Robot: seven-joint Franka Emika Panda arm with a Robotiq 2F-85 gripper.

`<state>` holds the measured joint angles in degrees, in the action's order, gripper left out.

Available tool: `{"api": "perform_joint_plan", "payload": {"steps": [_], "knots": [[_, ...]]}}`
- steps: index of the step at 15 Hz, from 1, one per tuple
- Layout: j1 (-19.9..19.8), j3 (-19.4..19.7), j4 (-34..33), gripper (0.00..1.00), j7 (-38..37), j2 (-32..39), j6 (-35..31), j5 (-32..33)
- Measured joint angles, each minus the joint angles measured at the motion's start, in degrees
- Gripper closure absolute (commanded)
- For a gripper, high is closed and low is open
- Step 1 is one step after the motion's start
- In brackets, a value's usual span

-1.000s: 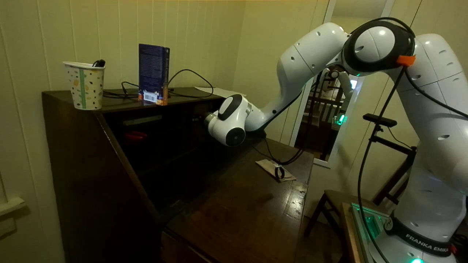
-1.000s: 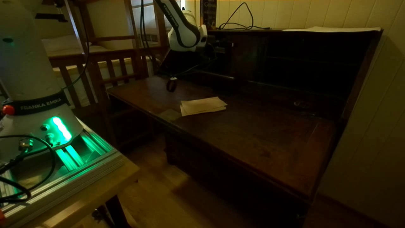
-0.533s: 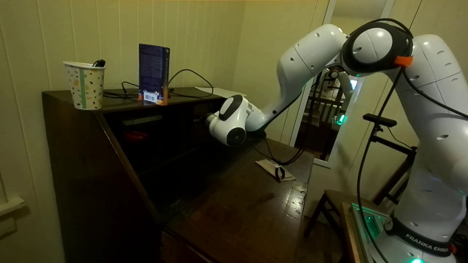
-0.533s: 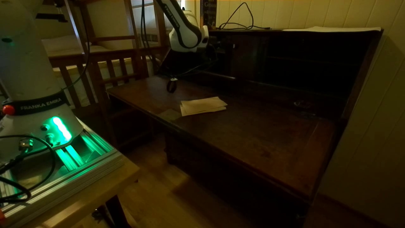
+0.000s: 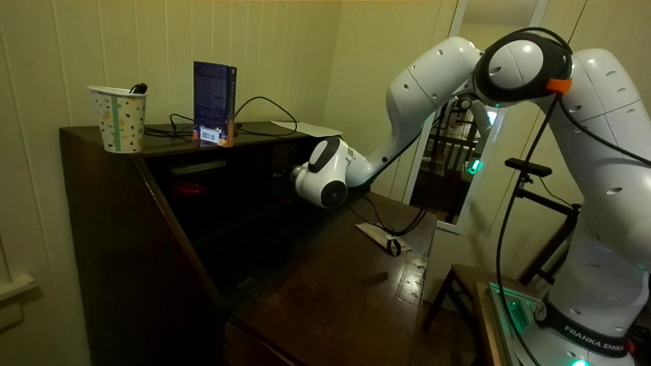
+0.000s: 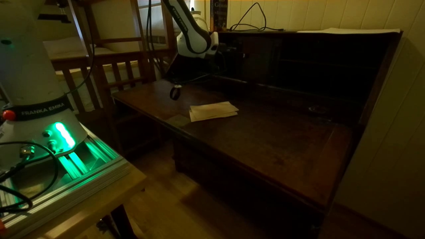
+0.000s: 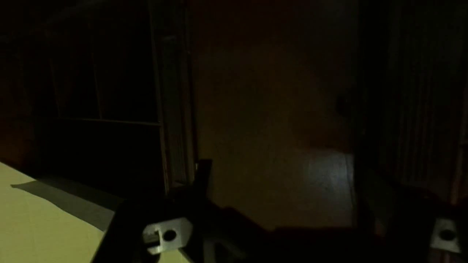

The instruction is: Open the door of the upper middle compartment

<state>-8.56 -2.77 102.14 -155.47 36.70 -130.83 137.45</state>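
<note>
The desk hutch is very dark. In the wrist view a brown door panel fills the middle and faces the camera; it looks shut. A dark spot near its right edge may be a knob or a shadow. The same panel shows dimly in an exterior view. My gripper is open in front of the panel. Its left finger stands near the panel's left edge, and the right finger shows at the bottom right. The gripper shows only dimly in an exterior view. I cannot tell whether it touches anything.
A patterned cup, a book, black cable and paper are on the hutch top. Envelopes lie on the desktop. A black loop hangs below the wrist. Open cubbies lie left of the panel.
The wrist and gripper have moved slightly down and drawn back a little from the hutch. The hanging black loop has shifted with them. The door panel shows no clear movement.
</note>
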Motion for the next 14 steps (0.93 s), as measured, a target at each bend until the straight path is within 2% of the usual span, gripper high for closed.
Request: {"api": "perform_joint_plan", "payload": {"steps": [2, 5, 9, 11, 14], "knots": [[-1.73, -1.49, 2.87, 0.00, 0.00, 0.01, 0.40, -1.97], [-8.21, -4.19, 8.32, 0.00, -0.09, 0.17, 1.20, -4.66], [-19.52, -8.73, 14.94, 0.00, 0.32, -0.62, 2.64, -8.71], [-22.36, -10.25, 17.67, 0.00, -0.24, -1.87, 3.57, -10.73], [-28.93, -20.88, 21.53, 0.00, 0.00, -3.03, 9.39, -10.73]]}}
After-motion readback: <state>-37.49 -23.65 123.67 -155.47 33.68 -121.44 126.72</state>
